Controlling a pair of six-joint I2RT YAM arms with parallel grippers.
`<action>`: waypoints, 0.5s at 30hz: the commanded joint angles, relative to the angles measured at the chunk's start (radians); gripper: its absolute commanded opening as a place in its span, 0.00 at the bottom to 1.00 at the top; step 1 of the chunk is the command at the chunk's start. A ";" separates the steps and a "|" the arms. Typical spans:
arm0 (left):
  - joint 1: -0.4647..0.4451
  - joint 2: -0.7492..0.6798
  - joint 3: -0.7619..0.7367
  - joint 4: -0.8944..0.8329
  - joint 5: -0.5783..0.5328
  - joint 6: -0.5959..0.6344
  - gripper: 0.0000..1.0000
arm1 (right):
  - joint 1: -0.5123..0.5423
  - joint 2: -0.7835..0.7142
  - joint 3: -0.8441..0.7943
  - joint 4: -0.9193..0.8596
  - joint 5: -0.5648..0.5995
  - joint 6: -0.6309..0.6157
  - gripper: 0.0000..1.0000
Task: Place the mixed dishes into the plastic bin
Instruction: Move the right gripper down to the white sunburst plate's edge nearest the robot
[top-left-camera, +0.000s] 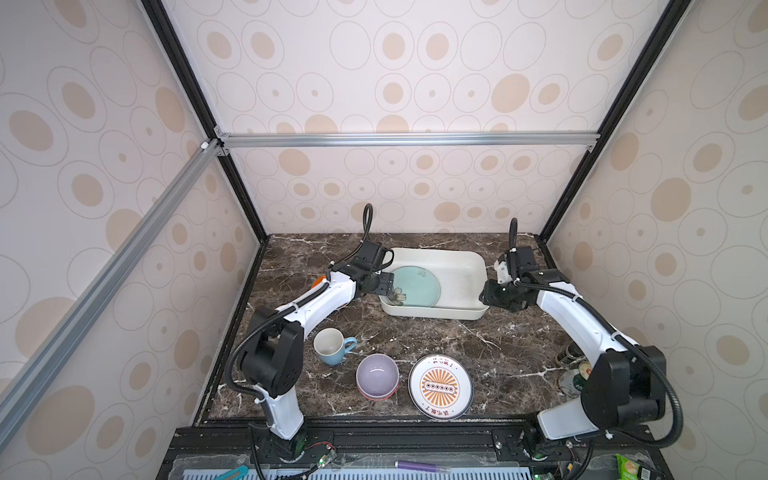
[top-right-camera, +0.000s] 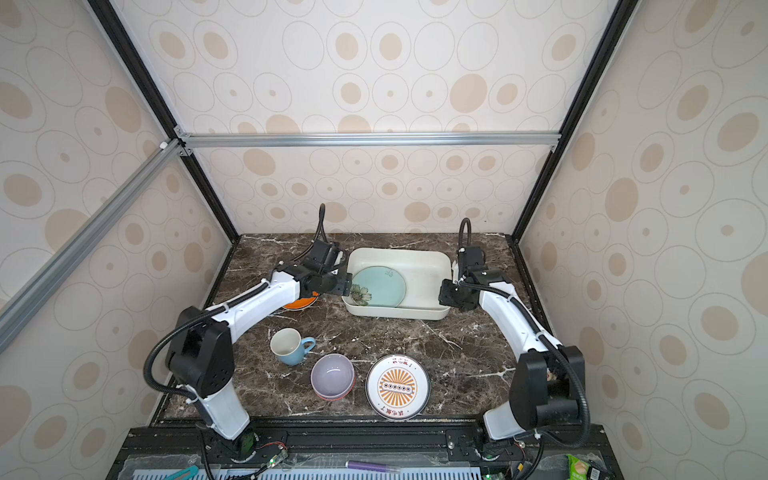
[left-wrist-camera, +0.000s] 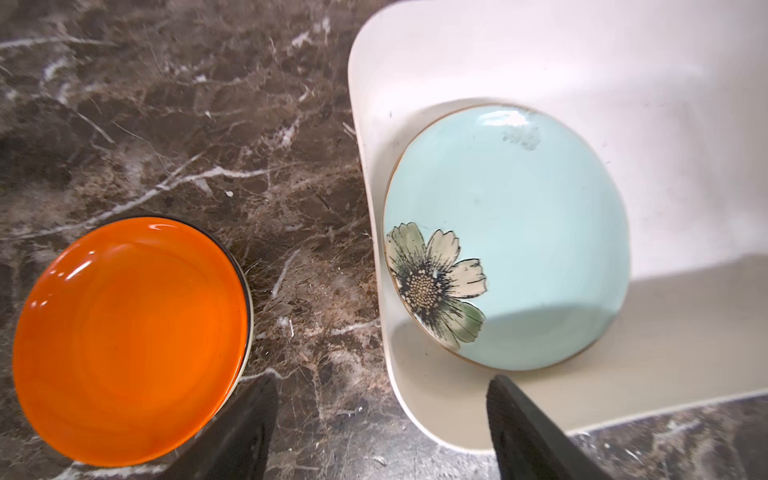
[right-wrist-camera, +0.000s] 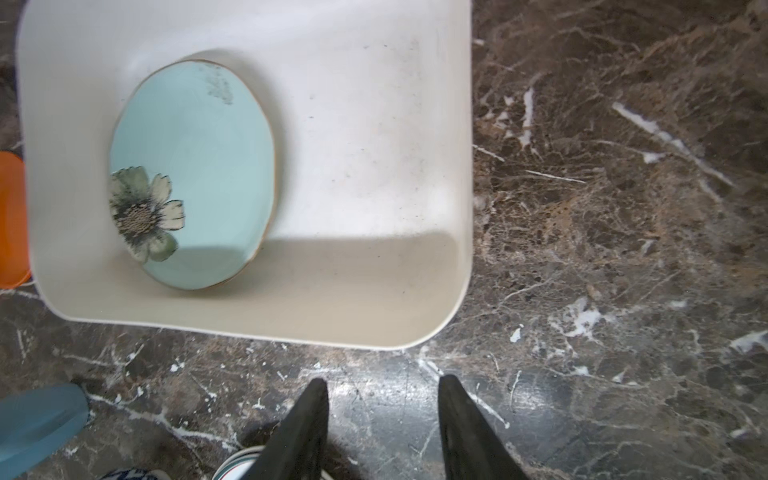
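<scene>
In both top views left arm hid most of orange plate; only a sliver showed. In a top view right arm covered pt of green cans. In right wrist view blue mug was blurred & cut off at edge; orange plate was cut off there too. Lettering on sunburst plate was too small to read.

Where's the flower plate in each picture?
In a top view: plate in the left half of the bin.
In a top view: plate in the bin's left half too.
Left wrist: plate in the bin, orange plate outside the rim.
Right wrist: plate in the bin, at the orange plate's end.
Shared landmark: the white bin around it.
</scene>
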 joint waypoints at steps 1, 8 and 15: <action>-0.030 -0.116 -0.061 -0.005 0.018 -0.019 0.81 | 0.073 -0.059 -0.026 -0.067 -0.008 0.017 0.47; -0.127 -0.373 -0.255 -0.012 0.053 -0.078 0.94 | 0.231 -0.240 -0.237 -0.023 -0.041 0.121 0.52; -0.214 -0.464 -0.296 -0.038 0.038 -0.116 0.97 | 0.357 -0.435 -0.422 -0.066 0.023 0.235 0.52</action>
